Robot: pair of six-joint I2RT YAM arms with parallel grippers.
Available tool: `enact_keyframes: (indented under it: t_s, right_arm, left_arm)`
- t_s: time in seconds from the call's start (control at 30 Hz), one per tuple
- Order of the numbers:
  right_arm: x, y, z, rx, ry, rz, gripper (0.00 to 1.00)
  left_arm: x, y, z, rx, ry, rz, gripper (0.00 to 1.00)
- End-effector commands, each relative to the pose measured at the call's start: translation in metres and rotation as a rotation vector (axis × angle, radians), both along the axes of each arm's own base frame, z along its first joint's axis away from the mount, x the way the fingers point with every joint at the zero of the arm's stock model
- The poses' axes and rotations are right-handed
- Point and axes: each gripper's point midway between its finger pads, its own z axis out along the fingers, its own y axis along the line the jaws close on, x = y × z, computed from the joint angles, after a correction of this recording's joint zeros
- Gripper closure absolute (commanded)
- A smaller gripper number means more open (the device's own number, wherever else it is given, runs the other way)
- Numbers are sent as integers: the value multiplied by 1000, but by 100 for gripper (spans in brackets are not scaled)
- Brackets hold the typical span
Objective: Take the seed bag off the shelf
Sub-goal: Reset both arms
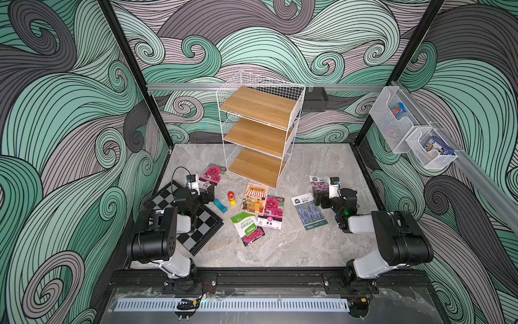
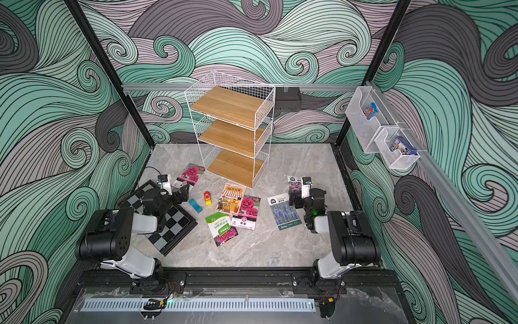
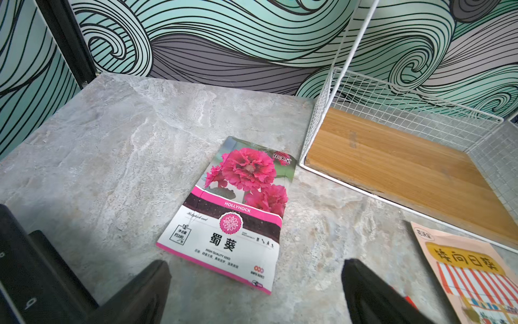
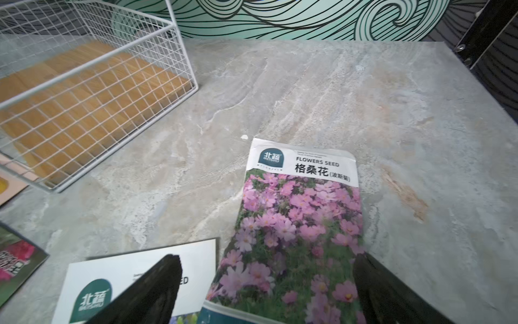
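Wrist views: left gripper [image 3: 256,265], right gripper [image 4: 267,256]: jaws spread wide, empty;
Bags: hollyhock bag [image 3: 232,213], cosmos bag [image 4: 300,224] flat on table [image 3: 112,154], beside shelf [image 1: 259,126];
Shelf: three boards [image 1: 258,105] bare in both top views; task looks done; withdraw clear of wire.

Shelf [image 1: 259,108] tiers open at front, mesh at sides and back; orange packet [image 1: 253,199] at its foot.

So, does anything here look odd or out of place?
The shelf stands completely bare, while seed packets lie scattered at mixed angles on the table, some overlapping. Nothing looks damaged or spilled.
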Motion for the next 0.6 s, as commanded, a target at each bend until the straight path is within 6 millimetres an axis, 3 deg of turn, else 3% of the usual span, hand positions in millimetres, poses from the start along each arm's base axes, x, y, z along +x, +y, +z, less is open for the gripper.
enact_keyframes:
  t_s: [0.0, 0.57]
  right_arm:
    - [18, -1, 34, -36, -132, -9, 1]
    - [18, 2, 34, -34, -142, 4, 1]
  left_arm:
    - [10, -7, 3, 49, 17, -7, 1]
    - [12, -7, 1, 65, 24, 3, 1]
